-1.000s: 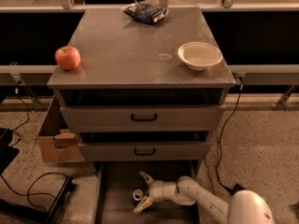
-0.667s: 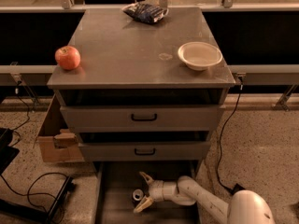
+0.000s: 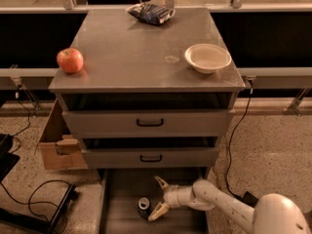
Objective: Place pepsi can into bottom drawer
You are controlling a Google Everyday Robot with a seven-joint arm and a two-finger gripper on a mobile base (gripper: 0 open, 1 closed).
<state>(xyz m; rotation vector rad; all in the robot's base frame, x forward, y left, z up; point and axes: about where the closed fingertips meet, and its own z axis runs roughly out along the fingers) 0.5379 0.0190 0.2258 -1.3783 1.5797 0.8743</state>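
The pepsi can (image 3: 143, 205) stands upright on the floor of the open bottom drawer (image 3: 122, 189), silver top showing. My gripper (image 3: 154, 198) reaches into the drawer from the right, just right of the can. It is open, with one fingertip (image 3: 158, 181) above and behind the can and the other close beside the can's front right. I cannot tell whether the lower finger touches the can.
On the cabinet top are a red apple (image 3: 69, 60) at the left, a white bowl (image 3: 207, 57) at the right and a dark blue snack bag (image 3: 151, 12) at the back. The two upper drawers (image 3: 148, 123) are slightly open. A cardboard box (image 3: 57, 143) and cables lie on the floor at the left.
My gripper has drawn back slightly to the right. The can now stands on the drawer floor, outside the fingers.
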